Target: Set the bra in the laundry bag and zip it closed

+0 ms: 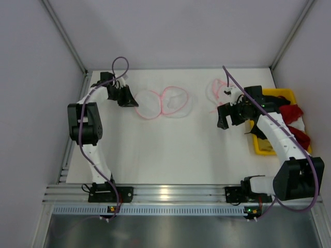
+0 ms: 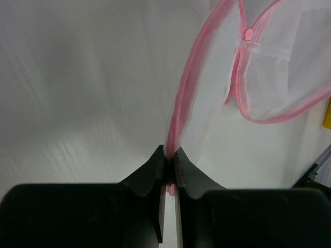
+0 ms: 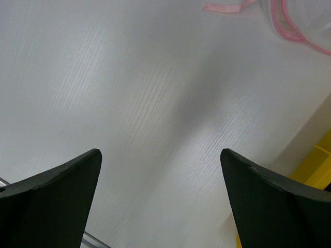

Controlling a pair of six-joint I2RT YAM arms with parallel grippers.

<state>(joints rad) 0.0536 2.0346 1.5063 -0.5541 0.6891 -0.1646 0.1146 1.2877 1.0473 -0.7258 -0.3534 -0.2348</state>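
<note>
Laundry bag (image 1: 158, 105) lying unzipped at the back left of the table (image 1: 170, 150), left gripper (image 2: 169, 153) clamped on its rim.

The bag's two round mesh halves lie side by side, and the left gripper's fingers are pressed together on the pink zip trim at its left edge. The right gripper (image 3: 161, 170) hangs over bare table with its fingers spread wide, holding nothing. A second mesh pouch (image 1: 217, 89) lies just behind it. To the right sits a yellow tray (image 1: 264, 147) with red garments (image 1: 296, 114). A dark patch beside the right arm is too hidden to tell whether it is the bra.
</note>
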